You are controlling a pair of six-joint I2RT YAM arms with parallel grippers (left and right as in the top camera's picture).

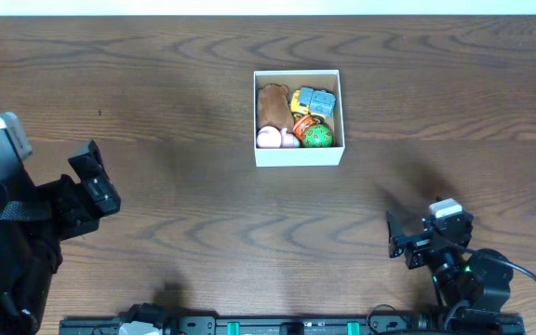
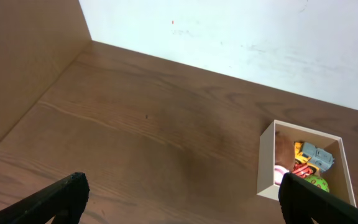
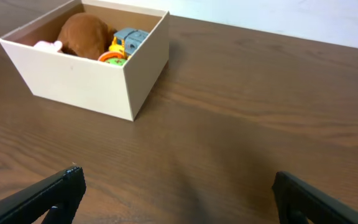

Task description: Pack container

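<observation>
The container [image 1: 298,155] is a square white-walled box at the table's middle back. Inside lie a brown plush toy [image 1: 273,104], a blue and yellow toy [image 1: 314,100], a pink piece [image 1: 270,139] and a green ball [image 1: 318,136]. The box also shows in the left wrist view [image 2: 266,168] and the right wrist view [image 3: 86,84]. My left gripper [image 1: 96,186] is open and empty at the left, far from the box. My right gripper [image 1: 408,244] is open and empty at the front right, apart from the box.
The table is dark wood [image 1: 184,84]. A white wall [image 2: 229,31] rises beyond its far edge. A black rail [image 1: 287,326] runs along the front edge between the arm bases.
</observation>
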